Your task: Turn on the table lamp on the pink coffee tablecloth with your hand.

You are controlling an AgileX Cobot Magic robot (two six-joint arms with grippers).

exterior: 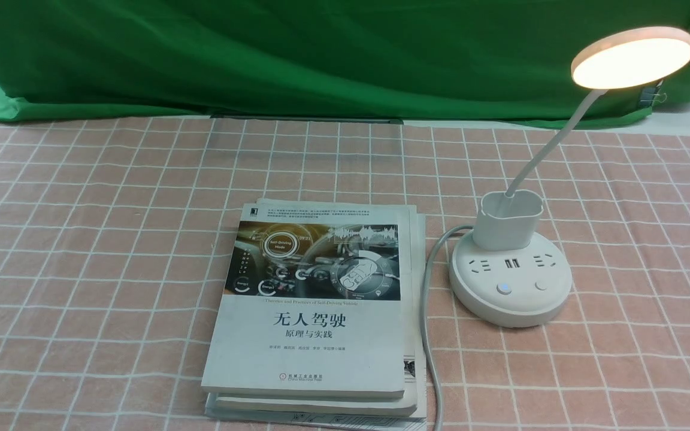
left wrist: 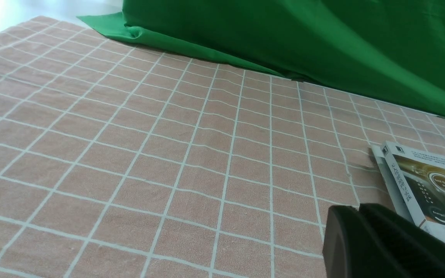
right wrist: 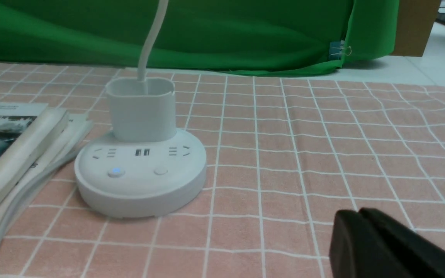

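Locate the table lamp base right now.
Front view: the table lamp base sits right of centre on the pink coffee tablecloth, just right of the stacked books.

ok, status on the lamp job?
Both grippers shut, empty: left gripper, right gripper short of the base. Table lamp head glowing, left button lit. Books beside it, nothing blocking.

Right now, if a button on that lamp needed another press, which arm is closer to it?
The right. Its gripper sits near the table lamp, whose round base fills the right wrist view. The left gripper sees the pink coffee tablecloth and a book's corner.
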